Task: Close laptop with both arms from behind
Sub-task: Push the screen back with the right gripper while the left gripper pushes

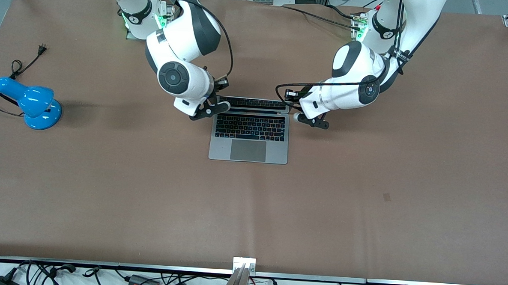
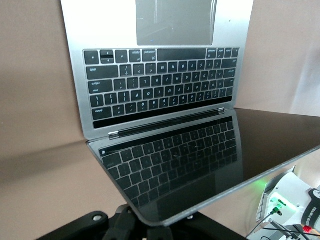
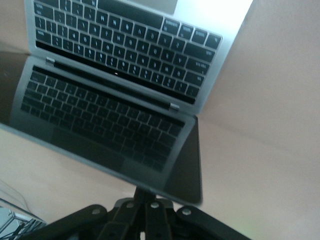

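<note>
While two white arms flank it at the middle of the brown table (image 1: 362,215), the laptop (image 1: 249,138) sits with its base flat and its lid (image 1: 255,103) raised, dark screen turned toward the front camera and mirroring the black keyboard. The right gripper (image 1: 207,110) is at the lid's corner toward the right arm's end of the table; the left gripper (image 1: 314,120) is at the lid's corner toward the left arm's end. Both wrist views look down past the top edge of the screen to the keys, with the black finger linkages low in the picture under the lid's back; how far either gripper is parted cannot be told from these pictures, and neither appears to have hold of anything. A blue desk lamp (image 1: 30,102) with its loose cord lies well apart, toward the right arm's end. Judging from the raised lid, the closing push is only beginning. To do it well, both grippers should bear on the lid's back near its top edge and advance together at the same pace, following the arc of the hinge so the lid does not twist, then ease off as screen nears keyboard so the base neither slides toward the front camera nor takes a slam.
</note>
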You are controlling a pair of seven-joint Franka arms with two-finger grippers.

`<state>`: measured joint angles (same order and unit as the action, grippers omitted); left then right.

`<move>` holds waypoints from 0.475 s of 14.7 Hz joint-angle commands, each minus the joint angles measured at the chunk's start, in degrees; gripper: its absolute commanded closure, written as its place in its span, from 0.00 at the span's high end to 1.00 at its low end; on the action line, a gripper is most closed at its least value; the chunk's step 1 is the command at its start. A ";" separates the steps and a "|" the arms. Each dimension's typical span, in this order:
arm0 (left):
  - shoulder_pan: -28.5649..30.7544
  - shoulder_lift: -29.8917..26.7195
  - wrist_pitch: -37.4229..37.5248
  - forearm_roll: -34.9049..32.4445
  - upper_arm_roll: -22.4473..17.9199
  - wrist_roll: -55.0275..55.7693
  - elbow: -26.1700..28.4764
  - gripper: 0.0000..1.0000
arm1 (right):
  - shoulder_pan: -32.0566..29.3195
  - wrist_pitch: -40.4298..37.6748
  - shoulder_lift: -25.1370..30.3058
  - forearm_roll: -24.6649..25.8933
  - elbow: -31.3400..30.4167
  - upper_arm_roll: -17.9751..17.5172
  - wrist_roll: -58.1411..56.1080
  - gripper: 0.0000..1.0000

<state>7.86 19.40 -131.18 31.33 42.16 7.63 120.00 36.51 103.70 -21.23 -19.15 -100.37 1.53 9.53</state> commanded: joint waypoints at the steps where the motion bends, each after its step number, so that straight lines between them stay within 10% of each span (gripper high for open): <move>1: -0.03 2.74 -0.57 1.45 -0.06 -0.25 -2.49 0.00 | -0.12 -0.52 -4.16 -0.98 5.96 0.40 1.02 0.00; 7: -0.12 5.91 -2.59 0.93 -0.50 -0.42 -4.07 0.00 | -0.30 2.29 -8.47 -0.37 9.66 0.67 0.93 0.00</move>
<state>7.96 23.61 -132.79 31.33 41.68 7.64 117.36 36.28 104.86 -27.02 -19.16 -93.40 2.00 9.75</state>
